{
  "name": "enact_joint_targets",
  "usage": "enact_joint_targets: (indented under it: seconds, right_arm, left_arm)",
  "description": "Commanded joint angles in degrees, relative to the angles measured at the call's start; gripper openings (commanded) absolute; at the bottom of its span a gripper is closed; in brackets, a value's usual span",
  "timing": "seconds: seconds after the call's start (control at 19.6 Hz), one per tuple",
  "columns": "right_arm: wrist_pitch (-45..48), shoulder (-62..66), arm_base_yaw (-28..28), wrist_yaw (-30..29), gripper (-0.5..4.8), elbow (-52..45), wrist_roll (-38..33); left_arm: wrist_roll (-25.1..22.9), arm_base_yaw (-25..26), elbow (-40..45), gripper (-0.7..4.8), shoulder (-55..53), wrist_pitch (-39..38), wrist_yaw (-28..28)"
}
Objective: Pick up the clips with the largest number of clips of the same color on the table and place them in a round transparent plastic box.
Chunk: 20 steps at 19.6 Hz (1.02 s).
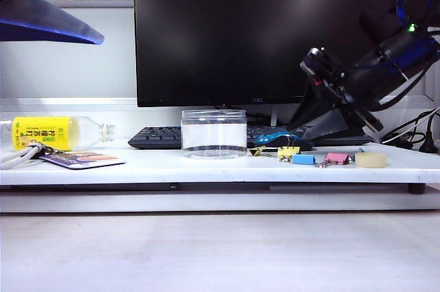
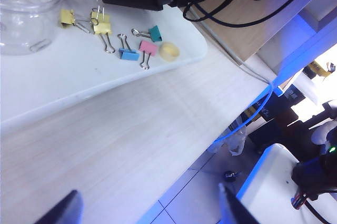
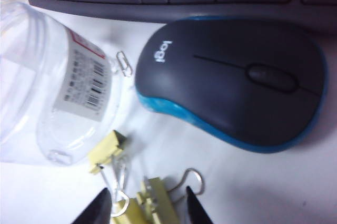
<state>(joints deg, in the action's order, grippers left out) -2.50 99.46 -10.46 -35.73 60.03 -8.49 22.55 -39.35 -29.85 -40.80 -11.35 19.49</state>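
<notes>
On the near side of the white bench (image 1: 206,168), the right gripper (image 3: 146,211) hangs low over the 3 yellow clips (image 3: 150,200), its fingers (image 3: 100,208) partly apart and holding nothing. I think it is about to grab 1; it needs to drop and squeeze. Just beside them, the round clear box (image 1: 214,133) looks empty. The left gripper (image 2: 147,211) waits high up, fingers wide.

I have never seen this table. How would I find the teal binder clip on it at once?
Start at the black monitor and look down to the white board, right of the round transparent plastic box. A row of clips lies there; the teal binder clip sits beside the tape roll, behind the pink clip. It is the only teal one.
</notes>
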Motion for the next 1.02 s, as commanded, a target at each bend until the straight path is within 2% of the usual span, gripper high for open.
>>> enact_joint_targets:
  seconds: [0.05, 0.1, 0.2, 0.25, 0.87, 0.92, 1.02]
  right_arm:
    - [1.68, 0.31, -0.04, -0.35, 1.70, 0.37, -0.04]
    - [2.29, 0.37, -0.04, -0.39, 1.65, 0.37, -0.07]
    - [3.54, 0.37, -0.04, -0.42, 0.91, 0.37, -0.46]
    - [3.76, 0.37, -0.28, -0.39, 0.80, 0.37, -0.46]
    - [4.68, 2.86, -2.14, -0.55, 0.58, 0.33, -0.48]
    - [4.94, 2.86, -2.12, -0.39, -0.05, 0.33, -0.48]
    - [5.64, 2.89, -2.12, -0.39, -0.06, 0.33, -0.48]
  left_arm:
    - [-0.09, -0.04, -0.26, 3.44, 0.07, 0.63, 0.22]
    - [-0.11, -0.04, -0.26, 3.44, 0.07, 0.66, 0.17]
    - [-0.28, -0.04, -0.26, 3.44, 0.04, 0.66, -0.24]
    - [-0.31, -0.04, -0.26, 3.44, 0.04, 0.66, -0.26]
    - [-1.38, -0.04, -0.24, 3.44, 0.02, -0.17, -0.87]
    - [-1.38, -0.04, -0.24, 3.44, 0.02, -0.20, -0.87]
    - [-1.38, -0.04, -0.24, 3.44, 0.02, -0.20, -0.90]
